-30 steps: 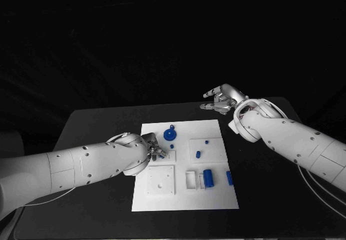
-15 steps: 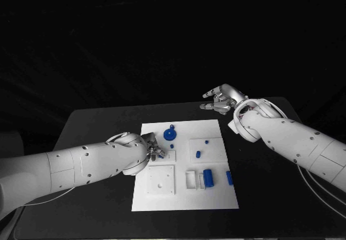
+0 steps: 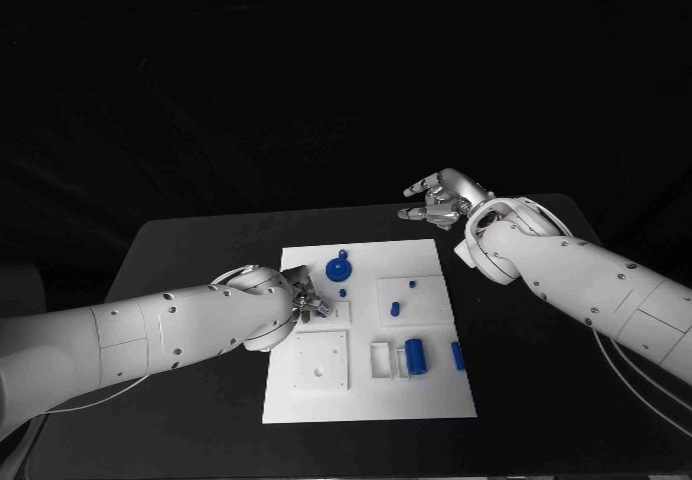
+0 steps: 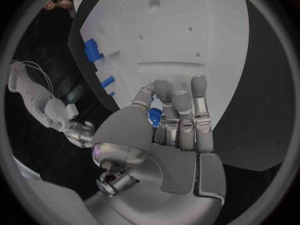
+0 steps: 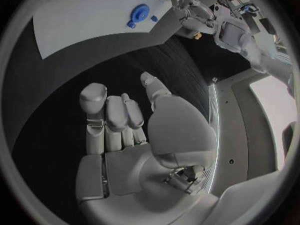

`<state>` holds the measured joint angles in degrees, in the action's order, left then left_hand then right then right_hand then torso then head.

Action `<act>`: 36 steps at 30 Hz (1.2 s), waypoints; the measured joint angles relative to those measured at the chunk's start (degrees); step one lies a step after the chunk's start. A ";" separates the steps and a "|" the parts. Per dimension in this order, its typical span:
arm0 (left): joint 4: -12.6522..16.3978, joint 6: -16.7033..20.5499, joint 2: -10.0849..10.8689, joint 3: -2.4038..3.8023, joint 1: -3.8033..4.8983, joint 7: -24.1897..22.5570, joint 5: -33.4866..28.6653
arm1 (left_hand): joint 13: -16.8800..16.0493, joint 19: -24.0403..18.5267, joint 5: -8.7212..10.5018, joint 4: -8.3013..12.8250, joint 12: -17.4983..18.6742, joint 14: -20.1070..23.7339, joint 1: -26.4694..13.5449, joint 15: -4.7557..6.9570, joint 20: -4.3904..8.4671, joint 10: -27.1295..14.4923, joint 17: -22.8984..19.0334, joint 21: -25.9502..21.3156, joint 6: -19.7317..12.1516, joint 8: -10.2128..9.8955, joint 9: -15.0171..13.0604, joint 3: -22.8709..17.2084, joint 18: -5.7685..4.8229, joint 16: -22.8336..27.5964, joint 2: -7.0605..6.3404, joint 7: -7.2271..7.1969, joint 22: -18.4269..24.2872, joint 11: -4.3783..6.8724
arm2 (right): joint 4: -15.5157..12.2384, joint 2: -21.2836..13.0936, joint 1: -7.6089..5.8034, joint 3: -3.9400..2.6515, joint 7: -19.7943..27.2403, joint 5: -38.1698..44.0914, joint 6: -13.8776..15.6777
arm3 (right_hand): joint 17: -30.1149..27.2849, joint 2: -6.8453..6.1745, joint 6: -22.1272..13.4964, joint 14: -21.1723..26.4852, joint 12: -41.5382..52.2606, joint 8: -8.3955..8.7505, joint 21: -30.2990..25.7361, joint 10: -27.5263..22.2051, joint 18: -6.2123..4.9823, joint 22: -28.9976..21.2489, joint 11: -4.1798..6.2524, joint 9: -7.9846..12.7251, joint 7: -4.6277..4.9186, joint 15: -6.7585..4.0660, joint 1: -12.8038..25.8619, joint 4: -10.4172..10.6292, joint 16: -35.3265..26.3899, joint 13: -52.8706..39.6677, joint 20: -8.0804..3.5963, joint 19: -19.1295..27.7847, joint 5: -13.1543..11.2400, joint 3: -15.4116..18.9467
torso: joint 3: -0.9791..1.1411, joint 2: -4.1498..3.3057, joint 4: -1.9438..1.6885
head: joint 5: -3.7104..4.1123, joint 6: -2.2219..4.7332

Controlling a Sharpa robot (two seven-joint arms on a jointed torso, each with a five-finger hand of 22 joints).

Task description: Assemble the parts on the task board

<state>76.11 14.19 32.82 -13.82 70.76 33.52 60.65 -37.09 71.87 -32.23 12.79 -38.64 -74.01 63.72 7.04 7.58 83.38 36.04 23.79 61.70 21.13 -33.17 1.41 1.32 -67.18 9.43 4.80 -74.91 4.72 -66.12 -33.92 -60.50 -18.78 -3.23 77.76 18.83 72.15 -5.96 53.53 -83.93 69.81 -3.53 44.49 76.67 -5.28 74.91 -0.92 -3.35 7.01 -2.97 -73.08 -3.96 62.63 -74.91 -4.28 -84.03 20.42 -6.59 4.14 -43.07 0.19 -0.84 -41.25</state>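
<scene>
black table [image 3: 202, 250] underneath

Both arms are smooth white shells dotted with small dark screw holes. The left hand [image 4: 169, 135] and the right hand [image 5: 134, 135] are silver, with segmented metallic fingers and rounded pale fingertips. Thin white cables [image 3: 635, 375] trail from the arm behind the right hand.

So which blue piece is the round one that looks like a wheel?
Find the white task board in the middle of the black table. Near its far edge lies the round blue part, just beyond the left robot hand. Its neighbours are small pegs and bars; it alone is disc-shaped.
</scene>
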 measured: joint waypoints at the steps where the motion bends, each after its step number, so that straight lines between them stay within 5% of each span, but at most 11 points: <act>1: -0.04 -0.02 -0.03 0.00 0.00 0.00 0.00 | 0.00 0.00 -0.10 0.00 0.00 0.00 0.00 0.00 0.00 0.00 0.00 0.00 0.00 0.00 0.00 0.00 0.00 0.00 0.00 0.00 0.00 0.00 | 0.00 0.00 0.00 0.00 0.00 0.00 -0.01 | 0.00 0.00 0.00 0.00 0.00 0.00 0.00 0.00 0.00 0.00 0.00 0.00 0.00 0.00 0.00 0.00 0.00 0.00 0.00 0.00 0.00 0.00 | 0.00 0.01 0.00 | 0.01 0.01; 13: -0.94 -0.12 -0.73 0.14 -0.28 -0.07 0.00 | 0.01 0.00 -0.10 -0.04 0.00 0.00 0.00 0.00 0.00 0.01 0.00 0.00 -0.09 -0.06 -3.83 0.06 0.00 0.00 0.00 -0.09 0.01 -0.02 | -0.02 0.05 0.00 0.00 0.00 0.02 -0.14 | 0.00 0.00 0.00 0.00 0.00 0.00 0.00 0.00 0.00 0.00 0.00 0.00 0.00 0.00 0.00 0.00 0.00 0.00 0.00 0.00 0.00 0.00 | -0.04 -0.05 0.03 | 0.11 -0.05; 22: -1.18 -0.11 -0.90 0.11 -0.70 -0.09 0.02 | 0.01 0.00 -0.10 -0.05 0.00 0.00 0.00 0.00 0.00 0.03 -0.01 0.00 -0.16 -0.33 -10.76 0.21 0.00 0.00 0.00 -0.16 -0.04 -0.05 | -0.02 0.07 0.00 0.00 0.00 0.03 -0.20 | 0.01 0.00 -0.01 0.00 0.00 0.00 0.00 0.00 0.00 0.00 0.00 0.00 -0.01 0.00 0.00 0.00 0.00 0.00 0.00 0.00 0.00 0.00 | -0.04 -0.04 -0.03 | 0.24 -0.19; 36: -1.07 -0.31 -0.81 0.12 -0.76 -0.09 0.02 | 0.02 0.21 0.13 -0.18 0.00 0.00 0.29 0.00 0.21 0.08 -0.01 0.00 0.03 0.01 -10.84 0.35 0.00 0.00 -0.29 0.03 -0.03 -0.11 | 0.13 0.19 0.01 0.00 0.00 0.04 -0.32 | 0.01 0.00 -0.01 0.00 0.00 0.00 0.00 0.00 0.00 -0.01 0.00 0.00 -0.01 0.00 0.00 0.00 0.00 0.00 0.00 0.00 0.00 0.00 | -0.03 -0.04 -0.04 | 0.19 -0.36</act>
<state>75.03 13.87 32.01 -13.70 70.00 33.43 60.67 -37.07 72.08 -32.10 12.61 -38.64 -74.01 64.02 7.04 7.79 83.46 36.03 23.79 61.74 21.14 -44.01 1.76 1.32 -67.18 9.14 4.83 -74.93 4.61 -65.99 -33.74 -60.50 -18.78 -3.23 77.81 18.50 72.16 -5.96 53.52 -83.93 69.81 -3.53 44.49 76.67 -5.27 74.90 -0.92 -3.35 7.00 -2.97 -73.09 -3.95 62.63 -74.92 -4.28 -84.03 20.42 -6.59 4.10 -43.12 0.14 -0.65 -41.61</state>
